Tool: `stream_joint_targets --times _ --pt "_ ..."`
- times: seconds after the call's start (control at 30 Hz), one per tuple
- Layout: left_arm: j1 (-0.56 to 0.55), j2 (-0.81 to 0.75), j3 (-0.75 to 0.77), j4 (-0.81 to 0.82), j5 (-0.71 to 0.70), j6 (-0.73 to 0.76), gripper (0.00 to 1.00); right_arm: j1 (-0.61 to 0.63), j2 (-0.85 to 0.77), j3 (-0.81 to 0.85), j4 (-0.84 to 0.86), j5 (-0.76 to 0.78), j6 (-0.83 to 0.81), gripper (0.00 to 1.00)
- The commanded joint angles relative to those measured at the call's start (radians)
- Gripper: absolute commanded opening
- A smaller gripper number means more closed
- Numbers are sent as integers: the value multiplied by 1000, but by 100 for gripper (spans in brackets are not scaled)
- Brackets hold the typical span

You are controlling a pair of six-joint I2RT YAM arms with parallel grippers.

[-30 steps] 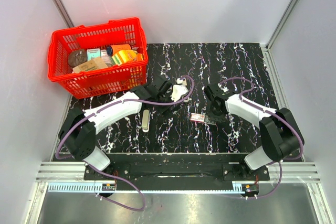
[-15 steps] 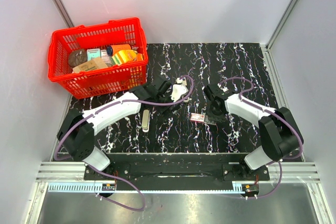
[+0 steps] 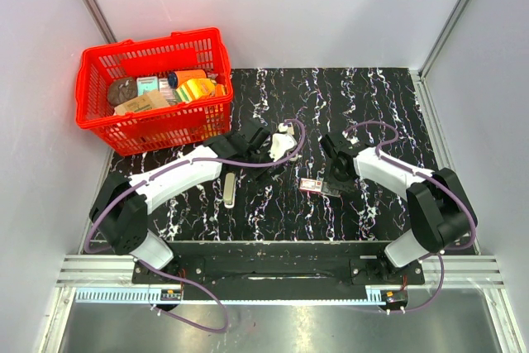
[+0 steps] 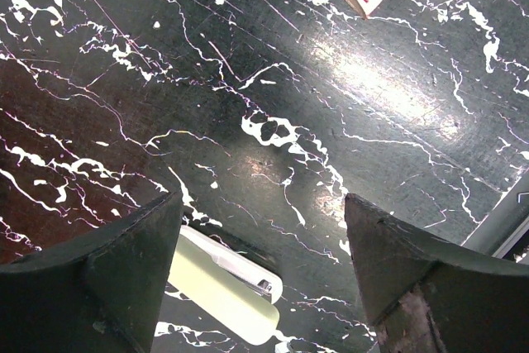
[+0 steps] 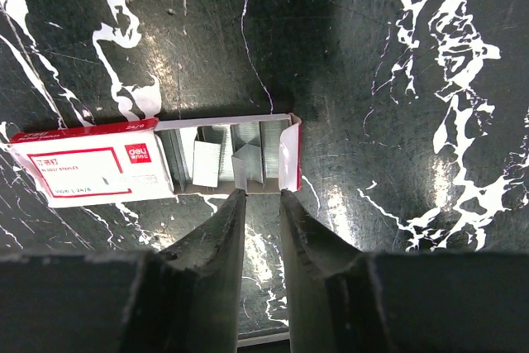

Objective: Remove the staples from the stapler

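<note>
one stapler (image 3: 229, 190), one red-and-white staple box (image 3: 318, 185) and one red basket (image 3: 153, 88) sit on the bench (image 3: 388, 105); the stapler lies flat at the box's 9 o'clock, well apart from it. the left end effector (image 4: 264, 204) hangs wide open and empty at the stapler's 1 o'clock, while the right end effector (image 5: 260, 197) points down at the box's slid-open tray, fingers (image 5: 223, 229) parted a narrow slit, nothing between them. the basket fills the 10 o'clock corner.

Arms: L arm (image 3: 178, 175) & R arm (image 3: 384, 168), white shells, blk joints.
Cables (image 3: 248, 162): purple, one per arm, looping down to base plate (image 3: 273, 260).
Bases: blk, at base plate ends.
Jaws: dark, wedge-shaped.
</note>
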Motion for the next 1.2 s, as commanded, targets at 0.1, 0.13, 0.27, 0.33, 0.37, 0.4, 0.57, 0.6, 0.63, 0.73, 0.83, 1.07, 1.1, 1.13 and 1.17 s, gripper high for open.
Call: stream_joint_targets --times 0.1,0.13,0.27,0.33,0.37,0.4,0.57,0.6,0.63,0.73,0.83,1.07,1.1,1.13,1.17 --pt "-6 -39 23 14 -24 19 84 4 -40 48 -27 78 -10 25" --pt "-6 -37 22 14 -24 19 84 4 -38 48 -29 84 -11 24" --pt "-8 -28 20 14 -36 20 84 2 -43 52 -30 112 -11 19" --pt "-8 -14 22 19 -46 26 83 2 -55 60 -38 135 -13 18" --pt "-8 -7 17 23 -49 31 83 -1 -66 60 -41 147 -13 18" --pt "-8 -1 13 31 -53 36 82 -4 -78 58 -43 150 -11 18" --pt "-20 65 -4 80 -64 75 80 -90 -142 0 -1 77 -8 18" --pt "-23 84 -3 92 -70 86 80 -110 -151 -24 15 54 -7 18" --pt "-26 111 5 98 -75 94 79 -133 -161 -46 37 30 -4 18" --pt "-37 188 43 120 -78 115 74 -177 -173 -112 89 -26 16 18" --pt "-48 260 84 141 -79 134 71 -199 -167 -150 147 -72 39 20" --pt "-69 360 152 167 -78 158 61 -239 -118 -187 221 -167 62 21" --pt "-72 369 158 173 -76 161 60 -243 -115 -195 230 -176 64 22" --pt "-72 377 161 177 -76 163 60 -248 -115 -199 240 -184 67 22" --pt "-75 384 170 177 -79 164 60 -250 -115 -204 246 -187 67 22"
